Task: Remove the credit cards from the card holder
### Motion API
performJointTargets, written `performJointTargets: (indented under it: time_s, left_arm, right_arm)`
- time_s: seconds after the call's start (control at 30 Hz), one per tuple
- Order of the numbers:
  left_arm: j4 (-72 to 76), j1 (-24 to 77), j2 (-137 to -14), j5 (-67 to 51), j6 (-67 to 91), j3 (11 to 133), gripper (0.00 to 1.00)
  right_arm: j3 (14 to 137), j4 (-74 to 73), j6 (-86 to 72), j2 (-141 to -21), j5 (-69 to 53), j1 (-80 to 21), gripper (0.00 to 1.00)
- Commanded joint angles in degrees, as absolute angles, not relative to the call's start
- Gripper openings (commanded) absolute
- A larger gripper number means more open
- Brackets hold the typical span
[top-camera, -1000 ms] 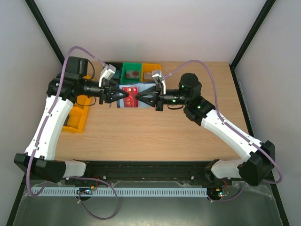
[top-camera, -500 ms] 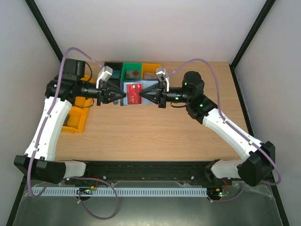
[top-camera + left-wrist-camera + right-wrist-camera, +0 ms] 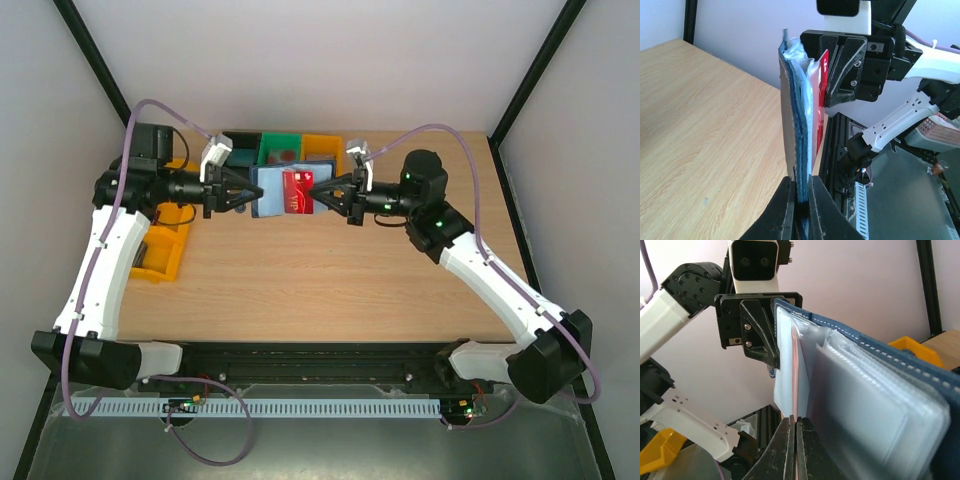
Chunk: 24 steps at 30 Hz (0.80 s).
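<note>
Card holder (image 3: 268, 190): dark blue, open, held up in the air above the far middle of the desk (image 3: 300, 290), just in front of a row of bins. It stands on edge between the two claws, with its clear sleeves fanned out toward the right arm's side.

Red card (image 3: 298, 192): sits on the right half of the holder, partly in a sleeve. How far out it has come is unclear. No other cards can be made out through the cloudy sleeves.

Left claw (image 3: 248, 196): clenched on the holder's left edge. In the left wrist view the blue cover and sleeves are pinched tight between both fingers.

Right claw (image 3: 318, 190): clenched on the red card's edge. In the right wrist view the thin reddish edge runs straight into the closed fingers.

The two claws face each other, tips close, with the holder spanning between them.

Behind the holder: green bin (image 3: 266, 150) with something brownish inside, orange-yellow bin (image 3: 322, 147) to its right, and a dark bin on its left, mostly hidden.

Further left, under the left arm: another yellow bin (image 3: 165, 258) on the desk.
</note>
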<state>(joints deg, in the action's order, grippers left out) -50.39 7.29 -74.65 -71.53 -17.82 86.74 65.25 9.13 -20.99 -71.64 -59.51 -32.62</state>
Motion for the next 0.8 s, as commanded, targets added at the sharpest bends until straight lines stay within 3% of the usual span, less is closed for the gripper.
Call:
performJointTargets:
  time_s: [0.0,0.2,0.37,0.53,0.77]
  left_arm:
    - [-48.7,6.8,-73.0,-71.8,-16.6,85.8,0.02]
    - [-47.1,5.1,-72.5,-69.5,-14.8,83.8,0.02]
    - [-39.7,3.5,-74.0,-66.4,-10.3,70.5,0.02]
    - [-32.1,7.9,-79.5,-61.5,-9.2,56.6,0.02]
    - [-23.0,11.3,-91.3,-61.4,-6.6,49.1,0.02]
  right_arm:
    - [65.2,7.1,-18.4,-69.7,-58.4,-31.6,0.02]
    - [64.9,3.0,-16.6,-67.7,-55.1,-26.6,0.02]
    - [65.3,-0.4,-16.9,-65.0,-51.5,-18.7,0.02]
    - [67.3,-3.4,-16.8,-65.0,-52.3,-18.6,0.02]
    - [67.5,-3.3,-19.1,-64.2,-53.3,-18.7,0.02]
